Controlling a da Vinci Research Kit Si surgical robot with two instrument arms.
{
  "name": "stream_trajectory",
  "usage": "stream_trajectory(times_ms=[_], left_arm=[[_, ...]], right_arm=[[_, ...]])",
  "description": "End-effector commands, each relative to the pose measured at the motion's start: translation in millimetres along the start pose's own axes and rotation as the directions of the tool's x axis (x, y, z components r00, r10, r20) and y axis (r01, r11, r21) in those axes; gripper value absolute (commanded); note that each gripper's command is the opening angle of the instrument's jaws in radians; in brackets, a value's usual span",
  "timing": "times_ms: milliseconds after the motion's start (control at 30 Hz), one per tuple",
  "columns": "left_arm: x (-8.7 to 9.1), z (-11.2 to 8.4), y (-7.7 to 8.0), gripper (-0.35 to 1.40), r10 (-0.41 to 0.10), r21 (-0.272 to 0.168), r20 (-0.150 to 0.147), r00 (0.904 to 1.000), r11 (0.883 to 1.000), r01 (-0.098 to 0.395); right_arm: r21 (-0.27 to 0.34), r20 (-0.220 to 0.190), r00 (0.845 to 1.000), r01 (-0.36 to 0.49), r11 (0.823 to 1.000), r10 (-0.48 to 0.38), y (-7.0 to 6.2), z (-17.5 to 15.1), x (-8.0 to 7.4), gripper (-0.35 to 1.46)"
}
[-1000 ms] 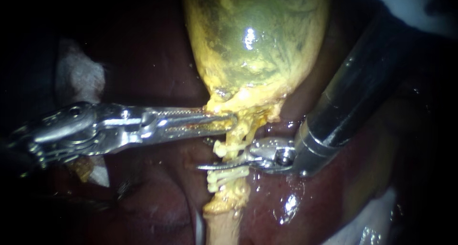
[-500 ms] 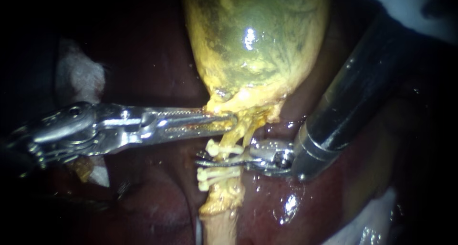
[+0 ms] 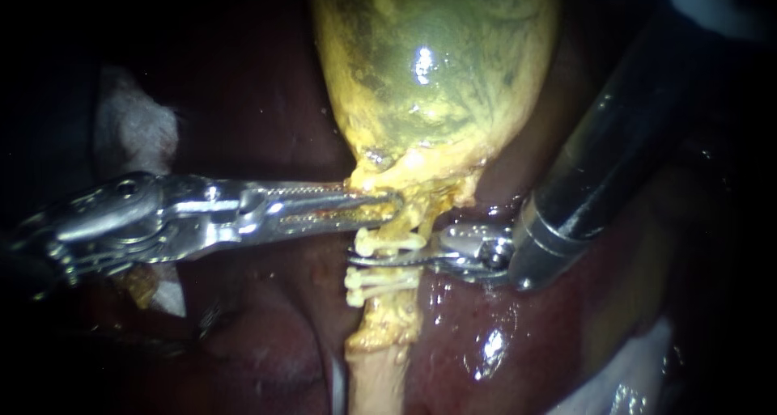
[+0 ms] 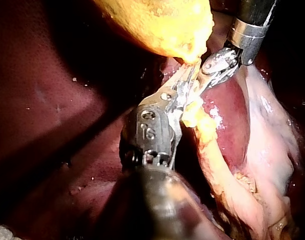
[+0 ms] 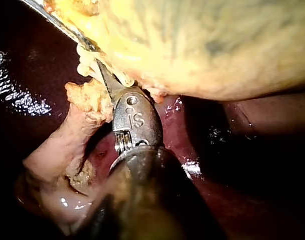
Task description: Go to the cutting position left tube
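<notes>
Right instrument [image 3: 354, 260] — yours, entering from the upper right, blade-tipped: its tip lies crosswise on the clipped tube [image 3: 401, 221], in the gap between the upper clip [image 3: 388, 241] and the paired lower clips [image 3: 380, 281], and its point shows past the tube's far side. The blades stand apart, with the tube between them. Clipped tube: a pale yellow stalk running from the gallbladder neck down over the liver [image 3: 267, 334]. Two strands show just under the neck, and the endoscope view does not settle which one the task means by left, so check this before you commit. Left instrument [image 3: 392, 205]: long serrated jaws closed on the yellow tissue at the neck of the gallbladder [image 3: 429, 83], apparently holding the stalk taut. Handling notes, offered as judgement: the approach looks nearly complete. Settle the tip square to the tube and midway in the gap, touching neither the upper clip nor the lower pair — the margin looks narrow on both sides. Bring the tube's whole width within reach of the blades, and hold the point clear of the liver surface beneath. Hold the left instrument's pull steady, since a slack or twisting stalk would shift the clips against the tip. White pad [image 3: 133, 132]: beside the left shaft, well apart from the work, of no concern.
</notes>
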Motion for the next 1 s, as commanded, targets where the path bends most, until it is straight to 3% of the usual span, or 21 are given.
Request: stream_trajectory(times_ms=[33, 333, 433, 600, 633, 667, 800, 867, 1000], left_arm=[[0.0, 0.0, 0.0, -0.35, 0.0, 0.0, 0.0, 1.0, 1.0, 0.0], [0.0, 0.0, 0.0, -0.35, 0.0, 0.0, 0.0, 1.0, 1.0, 0.0], [0.0, 0.0, 0.0, -0.35, 0.0, 0.0, 0.0, 1.0, 1.0, 0.0], [0.0, 0.0, 0.0, -0.35, 0.0, 0.0, 0.0, 1.0, 1.0, 0.0], [0.0, 0.0, 0.0, -0.35, 0.0, 0.0, 0.0, 1.0, 1.0, 0.0], [0.0, 0.0, 0.0, -0.35, 0.0, 0.0, 0.0, 1.0, 1.0, 0.0], [0.0, 0.0, 0.0, -0.35, 0.0, 0.0, 0.0, 1.0, 1.0, 0.0], [0.0, 0.0, 0.1, -0.35, 0.0, 0.0, 0.0, 1.0, 1.0, 0.0], [0.0, 0.1, 0.2, -0.35, 0.0, -0.002, 0.0, 1.0, 1.0, 0.0]], right_arm=[[-0.004, 0.008, 1.0, 0.011, 1.0, -0.011, 0.0, 0.0, 0.0, -0.35], [-0.032, 0.04, 0.998, 0.041, 0.999, -0.04, -0.2, -0.9, -0.6, -0.35], [-0.065, 0.029, 0.999, 0.042, 0.997, -0.04, -0.4, -1.1, -0.6, -0.35], [-0.086, 0.004, 0.999, 0.043, 0.995, -0.042, -2.0, -0.9, -1.0, -0.35], [-0.087, -0.002, 0.999, 0.041, 0.995, -0.041, -2.3, -0.8, -1.1, -0.21], [-0.088, -0.006, 0.999, 0.04, 0.995, -0.041, -2.6, -0.5, -1.0, 0.24], [-0.101, -0.01, 0.999, 0.033, 0.994, -0.034, -2.7, 0.3, -0.7, 1.09], [-0.116, -0.016, 0.999, 0.026, 0.993, -0.028, -2.6, 0.7, -0.6, 1.21], [-0.118, -0.018, 0.999, 0.027, 0.993, -0.029, -2.5, 1.0, -0.8, 1.26]])
